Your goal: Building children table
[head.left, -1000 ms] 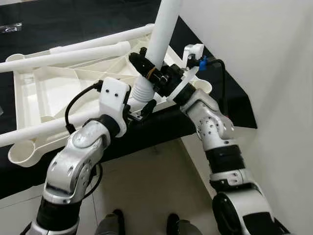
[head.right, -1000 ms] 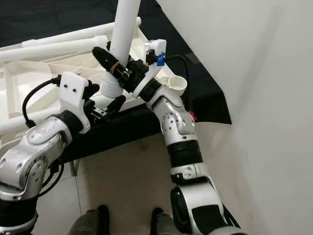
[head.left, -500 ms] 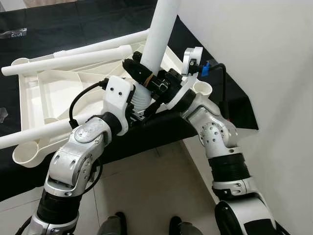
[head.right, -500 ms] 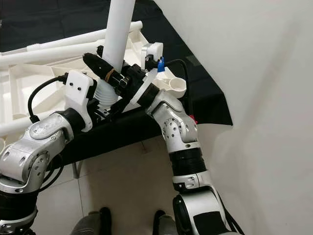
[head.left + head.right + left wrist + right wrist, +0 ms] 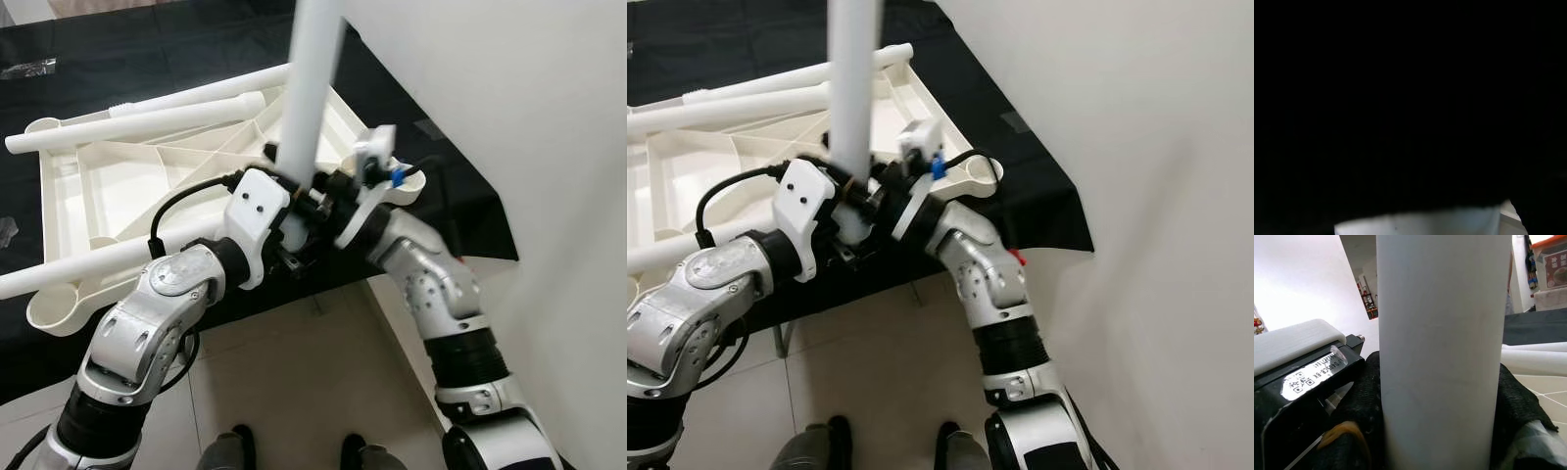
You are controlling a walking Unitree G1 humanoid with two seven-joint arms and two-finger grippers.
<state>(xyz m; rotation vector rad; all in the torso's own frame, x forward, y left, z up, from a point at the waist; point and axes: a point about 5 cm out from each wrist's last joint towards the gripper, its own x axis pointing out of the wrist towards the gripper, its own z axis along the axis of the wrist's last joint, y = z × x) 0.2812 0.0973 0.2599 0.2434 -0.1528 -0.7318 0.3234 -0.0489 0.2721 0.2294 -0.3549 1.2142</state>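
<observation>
— Leg (image 5: 312, 88) stands upright at frame centre, right gripper (image 5: 315, 196) pinching its base over the upturned tabletop (image 5: 118, 186); left gripper (image 5: 289, 245)'s fingers I cannot tell.

— Risk?

— If tilted, it probably jams beside the corner socket (image 5: 407, 178).

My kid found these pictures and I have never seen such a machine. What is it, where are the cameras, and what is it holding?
This is a humanoid robot with two silver arms. Two pictures come from cameras in its head, looking down; two from its wrists. The left wrist view is almost black. An upturned white plastic table top lies on a black cloth, with white legs lying across it. The right hand grips an upright white leg, seen close in the right wrist view. The left hand sits at the leg's bottom end; its fingers are hidden.
</observation>
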